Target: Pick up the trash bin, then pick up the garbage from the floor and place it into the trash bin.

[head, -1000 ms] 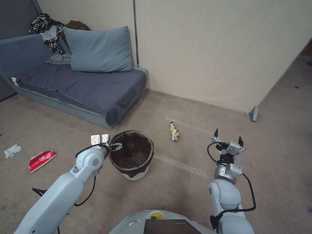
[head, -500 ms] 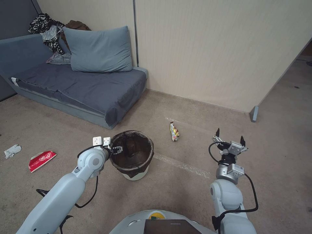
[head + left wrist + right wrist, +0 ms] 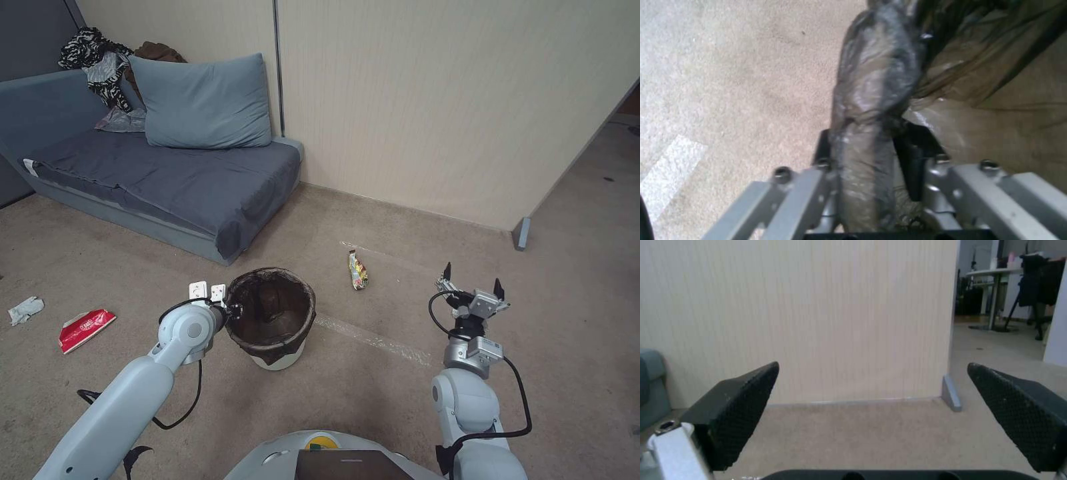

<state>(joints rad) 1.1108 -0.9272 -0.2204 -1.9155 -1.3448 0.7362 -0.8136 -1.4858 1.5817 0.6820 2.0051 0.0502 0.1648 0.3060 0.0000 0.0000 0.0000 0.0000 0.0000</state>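
Left pincer point(image 3: 235, 309) now clamping trash bin point(image 3: 280, 357) rim

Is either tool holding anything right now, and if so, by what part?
The left tool grips the trash bin by its bag-covered rim, on the bin's near-left side. The right tool is open, holding nothing.

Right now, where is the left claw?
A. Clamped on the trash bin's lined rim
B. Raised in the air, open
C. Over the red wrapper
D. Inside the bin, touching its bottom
A: the left claw has its fingers on either side of the trash bin rim, pinching the bag-covered edge.
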